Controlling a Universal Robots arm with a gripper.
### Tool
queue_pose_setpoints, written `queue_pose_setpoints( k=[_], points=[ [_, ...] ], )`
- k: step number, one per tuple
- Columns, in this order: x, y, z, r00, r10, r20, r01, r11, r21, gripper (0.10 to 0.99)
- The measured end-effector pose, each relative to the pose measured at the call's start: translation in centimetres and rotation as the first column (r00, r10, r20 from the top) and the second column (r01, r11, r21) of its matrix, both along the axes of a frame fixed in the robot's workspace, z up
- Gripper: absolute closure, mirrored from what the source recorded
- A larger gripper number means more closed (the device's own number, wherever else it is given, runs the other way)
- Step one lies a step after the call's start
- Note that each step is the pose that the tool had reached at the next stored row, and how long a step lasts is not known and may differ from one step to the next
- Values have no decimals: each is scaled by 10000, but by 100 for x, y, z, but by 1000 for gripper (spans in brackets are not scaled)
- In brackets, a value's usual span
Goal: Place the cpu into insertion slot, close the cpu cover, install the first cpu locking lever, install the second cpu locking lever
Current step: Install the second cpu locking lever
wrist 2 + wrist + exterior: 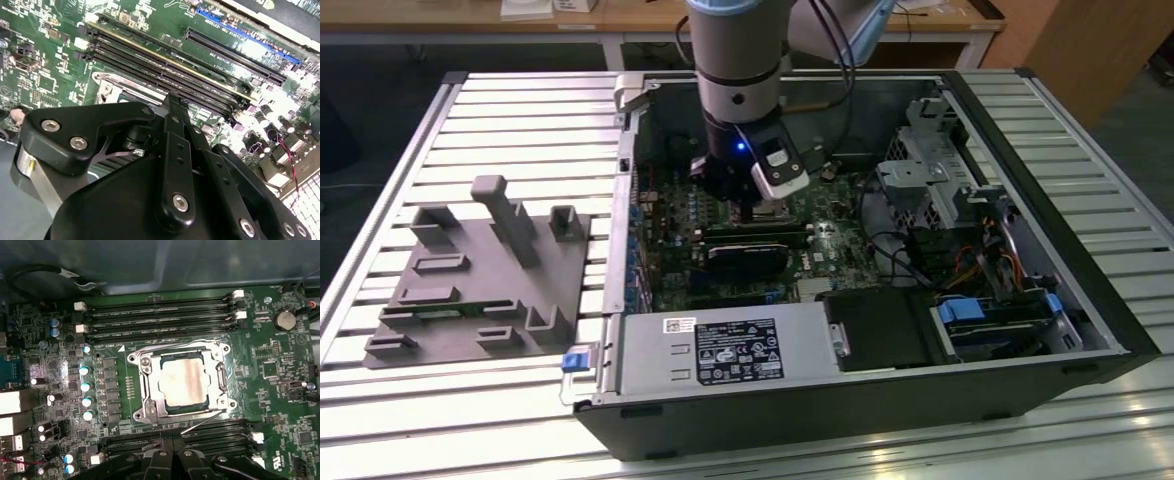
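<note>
Hovering low over the motherboard [761,240] inside the open case [1014,330] in the exterior view, claw [172,102] fingers together on nothing in the second wrist view, cpu [184,381] seated in slot [212,406] under closed cover [150,390] in the first wrist view, thin lever [202,421] angled just beside.

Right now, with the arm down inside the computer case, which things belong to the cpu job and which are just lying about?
Belongs to the job:
cpu, seated in the insertion slot
cpu cover, down around the chip
gripper, above the socket

Just lying about:
grey fixture block on the table
power supply
</note>
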State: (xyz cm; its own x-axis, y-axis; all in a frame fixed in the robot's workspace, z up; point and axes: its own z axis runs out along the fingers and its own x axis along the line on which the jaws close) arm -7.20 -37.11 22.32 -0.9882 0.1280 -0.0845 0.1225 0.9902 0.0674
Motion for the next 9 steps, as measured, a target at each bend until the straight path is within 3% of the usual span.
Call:
queue_pose_setpoints(
  k=[9],
  points=[
    [-55,-34,-65,9999,144,-4,-144,9991,391,980]
  ],
)
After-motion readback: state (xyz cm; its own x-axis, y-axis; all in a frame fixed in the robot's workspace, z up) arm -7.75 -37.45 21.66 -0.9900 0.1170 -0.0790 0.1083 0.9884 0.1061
